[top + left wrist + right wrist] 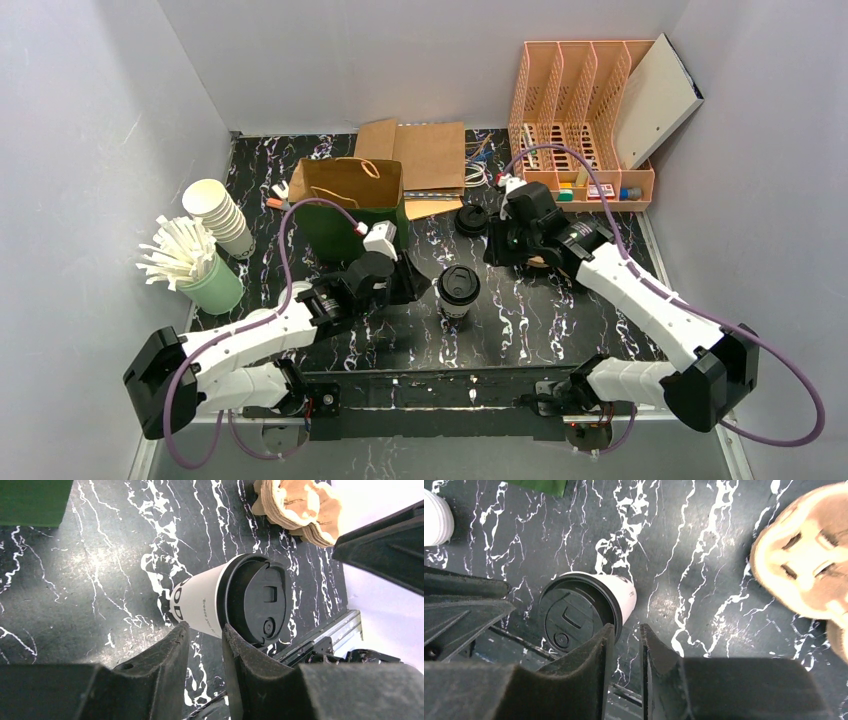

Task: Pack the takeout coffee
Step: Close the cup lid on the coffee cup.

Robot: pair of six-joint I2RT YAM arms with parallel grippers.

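The coffee cup (460, 288) stands upright mid-counter (560, 325). It is just beyond the tips of the left jaws and off to one side of the right jaws, between neither pair. Both pairs stand narrow, holding nothing. A finger (170, 650) cuts off the cup's black lettering. The cup is white with a black sip lid.

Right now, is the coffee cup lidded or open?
Lidded: a black lid caps the white coffee cup, which stands upright.

Pulp carrier (804, 565) cut by frame edge — overhead, under right arm (640, 290), organizer (585, 100) contents indistinct
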